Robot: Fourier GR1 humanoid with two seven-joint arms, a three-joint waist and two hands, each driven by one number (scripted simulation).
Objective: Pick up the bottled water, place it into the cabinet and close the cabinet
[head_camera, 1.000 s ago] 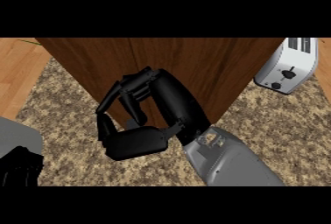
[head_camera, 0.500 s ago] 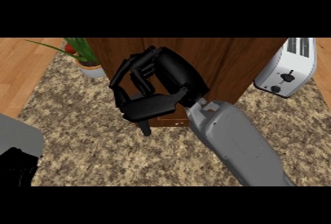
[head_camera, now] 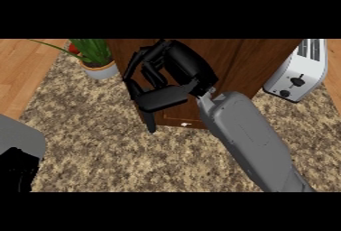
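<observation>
The brown wooden cabinet (head_camera: 256, 63) stands at the back of the counter, and its front looks closed, with a small white knob (head_camera: 186, 124) at the lower edge. My right hand (head_camera: 174, 72) is up against the cabinet's front, fingers loosely bent, thumb (head_camera: 163, 99) stretched left, nothing held. No bottled water shows anywhere. My left hand (head_camera: 15, 170) rests at the lower left edge, mostly cut off.
A silver toaster (head_camera: 298, 68) stands right of the cabinet. A potted green plant (head_camera: 94, 57) sits to its left. The speckled granite counter (head_camera: 100, 149) lies in front, with a wooden strip (head_camera: 20, 72) along the far left.
My right hand has risen and moved farther in against the cabinet's front. The cabinet's door has swung away, uncovering the potted plant at the left.
</observation>
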